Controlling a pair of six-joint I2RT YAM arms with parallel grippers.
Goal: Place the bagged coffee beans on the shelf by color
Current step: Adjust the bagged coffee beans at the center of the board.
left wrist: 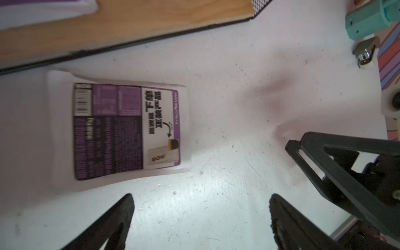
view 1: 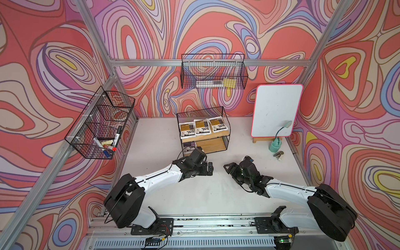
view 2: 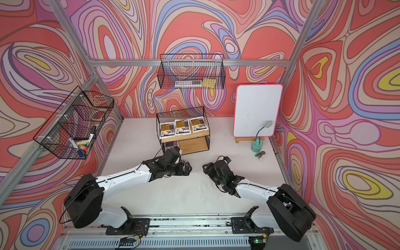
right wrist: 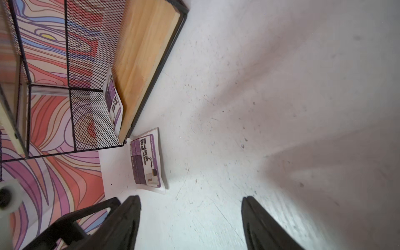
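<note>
The shelf (view 1: 213, 145) stands at the back middle of the table. Three orange-brown bagged coffee beans (view 1: 201, 127) lie side by side on its top board. One purple bag (right wrist: 113, 101) lies at the left end of the lower board (right wrist: 145, 54). A second purple bag (left wrist: 121, 129) lies flat on the table just in front of that corner (right wrist: 147, 162); in both top views my left arm hides most of it. My left gripper (left wrist: 201, 201) is open and empty, a little right of this bag. My right gripper (right wrist: 190, 201) is open and empty, facing the left gripper (view 1: 210, 170).
A white board with a pink rim (view 1: 276, 110) stands on a small easel at the back right, with a teal holder (view 1: 275, 146) and a small metal clip (view 1: 279, 156) in front of it. Black wire baskets hang on the back wall (view 1: 213, 73) and the left wall (view 1: 101, 123).
</note>
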